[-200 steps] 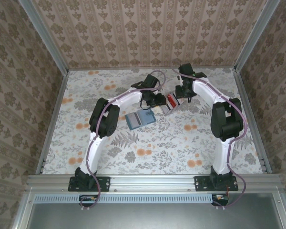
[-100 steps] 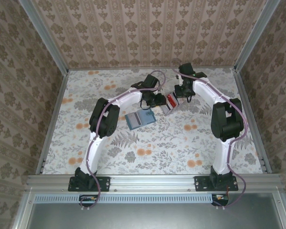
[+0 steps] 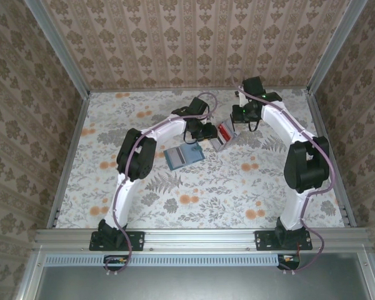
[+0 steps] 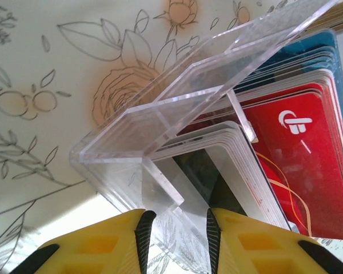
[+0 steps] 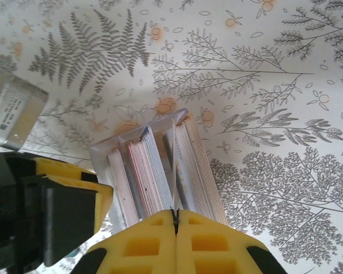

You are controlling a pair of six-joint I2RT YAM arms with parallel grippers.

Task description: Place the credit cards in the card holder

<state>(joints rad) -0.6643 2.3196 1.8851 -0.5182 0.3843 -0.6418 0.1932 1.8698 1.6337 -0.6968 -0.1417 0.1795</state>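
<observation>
Top external: wallet (image 3: 183, 155) lies flat on the table (image 3: 175, 206), closed or open not clear at this size; clear tray (image 3: 216, 144) just right of it, holding the cards (image 3: 225, 131) on edge, red ones showing. Left gripper (image 3: 206, 131) at the tray's left side; right gripper (image 3: 239, 115) just beyond the tray. Left wrist: tray (image 4: 177, 114) of clear hard plastic; cards (image 4: 297, 148) packed tight in its slots, red and pale; left gripper (image 4: 177, 245) with fingers apart, one on each side of the tray's corner, whether pinching it not to be told. Right wrist: cards (image 5: 154, 171) seen from above as rows of thin edges in the tray (image 5: 103, 154); right gripper (image 5: 174, 228) above them, fingers pressed together, nothing seen between. Handling, by judgement: cards light, stiff, glossy, likely slippery; neighbours may lift along. Best hold: one card's exposed top edge, pinched across its flat faces, tray steadied.
</observation>
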